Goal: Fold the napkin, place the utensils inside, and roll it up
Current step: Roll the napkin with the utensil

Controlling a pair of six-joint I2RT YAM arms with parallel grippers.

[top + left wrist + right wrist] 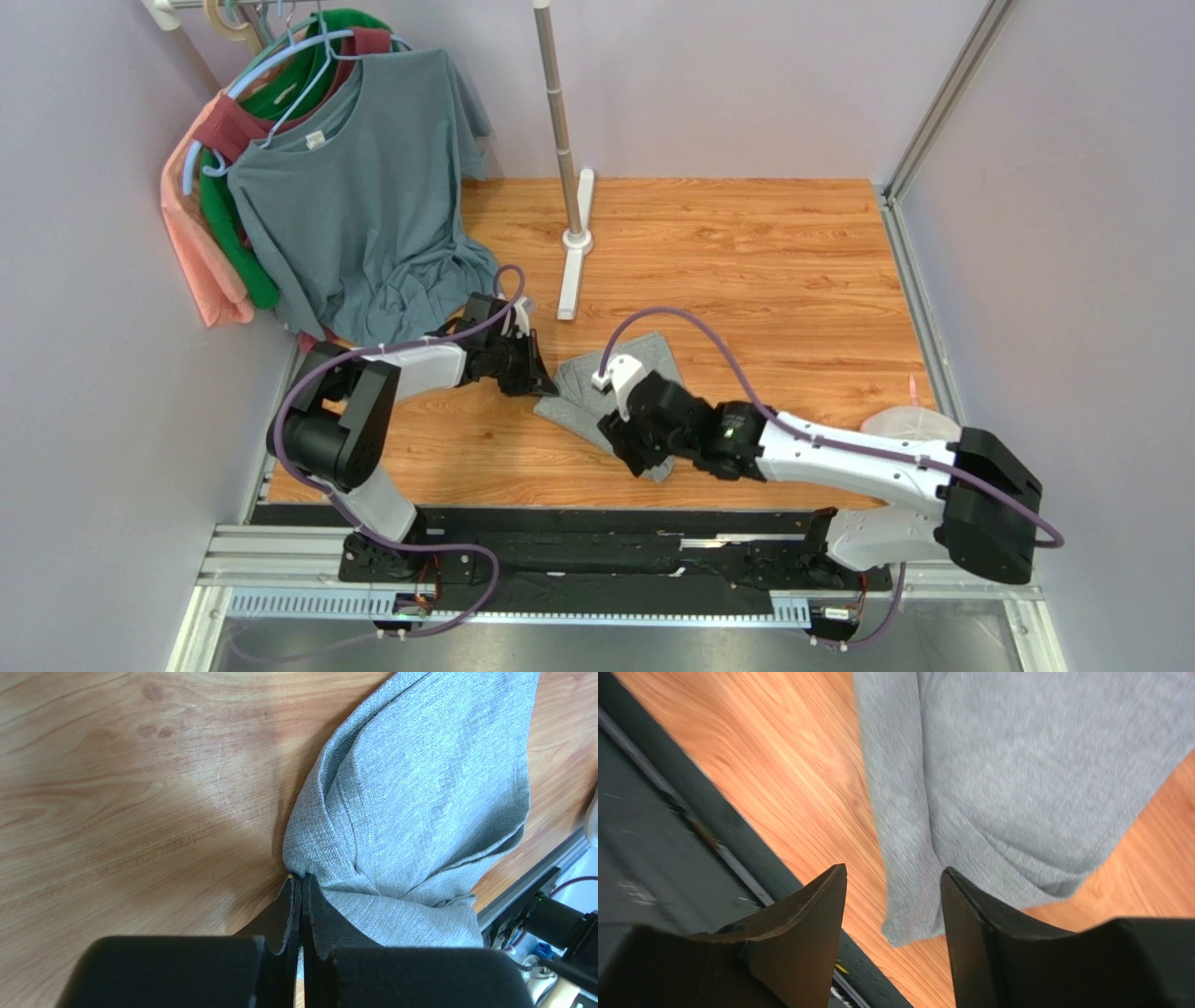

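Observation:
The grey napkin [606,389] lies bunched and partly folded on the wooden table. My left gripper [544,381] is shut on its left corner; the left wrist view shows the jaws pressed together [302,878] on the cloth [421,798], which is gathered into folds at the pinch. My right gripper [627,445] is open over the napkin's near corner. In the right wrist view the cloth's corner [906,917] lies on the table below the spread fingers [893,875]. The fork is not in view.
A blue-grey T-shirt [358,196] and other clothes hang on a rack at the back left. The rack's pole [558,112] stands on a white foot [575,259]. A black rail [603,539] runs along the near edge. A clear plastic item [912,420] sits at the right.

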